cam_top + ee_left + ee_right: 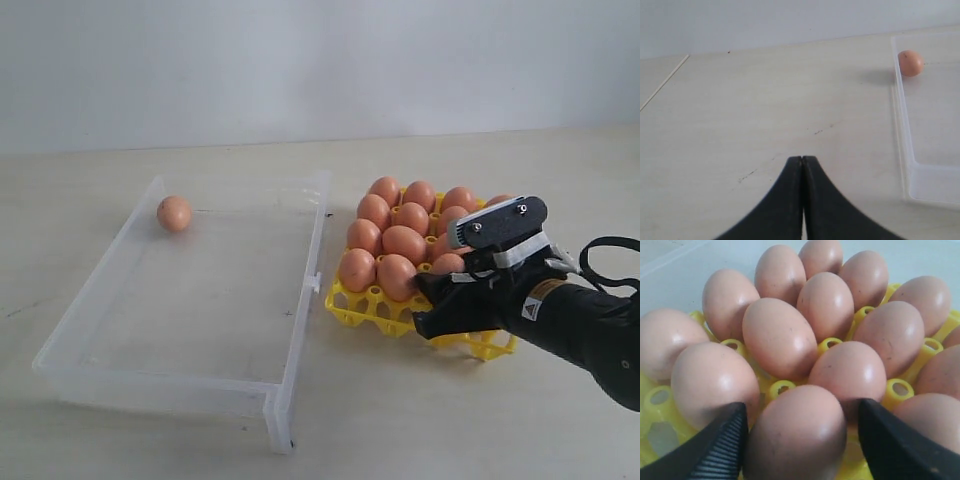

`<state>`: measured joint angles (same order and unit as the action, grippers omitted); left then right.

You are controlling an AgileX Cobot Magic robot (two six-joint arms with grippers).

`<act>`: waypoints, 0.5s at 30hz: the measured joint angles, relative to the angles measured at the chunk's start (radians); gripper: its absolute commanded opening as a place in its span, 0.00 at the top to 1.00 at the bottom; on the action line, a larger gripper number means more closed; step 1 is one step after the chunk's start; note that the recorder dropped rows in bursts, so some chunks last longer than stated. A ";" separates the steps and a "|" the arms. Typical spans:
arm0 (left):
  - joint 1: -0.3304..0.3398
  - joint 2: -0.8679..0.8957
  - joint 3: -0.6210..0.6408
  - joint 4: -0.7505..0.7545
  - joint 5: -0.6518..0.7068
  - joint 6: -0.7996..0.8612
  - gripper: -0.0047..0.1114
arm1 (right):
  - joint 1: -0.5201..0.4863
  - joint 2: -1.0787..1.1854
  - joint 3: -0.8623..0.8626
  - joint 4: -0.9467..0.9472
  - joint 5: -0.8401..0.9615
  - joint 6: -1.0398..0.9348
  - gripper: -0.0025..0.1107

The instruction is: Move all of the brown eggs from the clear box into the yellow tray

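One brown egg (174,213) lies alone in the far left corner of the clear box (300,290); the left wrist view shows this egg (910,63) just inside the box wall (902,125). The yellow tray (375,305) right of the box holds several brown eggs (404,243). My right gripper (425,308) is low over the tray's near side. In the right wrist view, that gripper (801,410) stands open astride an egg (797,440) seated in the tray (780,388), with a gap at one finger. My left gripper (802,160) is shut and empty over bare table left of the box.
The box's latch tab (314,283) points toward the tray, leaving a narrow strip of table between them. The right arm's black cable (600,250) loops behind the wrist. A pale wall rises behind the table.
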<state>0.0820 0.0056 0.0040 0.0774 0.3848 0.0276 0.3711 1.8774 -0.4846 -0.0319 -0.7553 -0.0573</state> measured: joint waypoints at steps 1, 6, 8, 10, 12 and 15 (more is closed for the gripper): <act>0.000 0.000 0.000 0.000 0.000 0.000 0.96 | 0.000 -0.005 0.000 0.000 0.005 0.002 0.39; 0.000 0.000 0.000 0.000 0.000 0.000 0.96 | 0.000 -0.035 0.000 -0.008 0.053 0.039 0.39; 0.000 0.000 0.000 0.000 0.000 0.000 0.96 | 0.000 -0.084 0.000 -0.012 0.064 0.064 0.39; 0.000 0.000 0.000 0.000 0.000 0.000 0.96 | 0.000 -0.126 0.000 -0.012 0.065 0.080 0.39; 0.000 0.000 0.000 0.000 0.000 0.000 0.96 | 0.000 -0.164 0.000 -0.012 0.065 0.098 0.39; 0.000 0.000 0.000 0.000 0.000 0.000 0.96 | 0.000 -0.200 0.002 -0.012 0.067 0.119 0.39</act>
<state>0.0820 0.0056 0.0040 0.0774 0.3848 0.0276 0.3711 1.6775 -0.4828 -0.0437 -0.6888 0.0614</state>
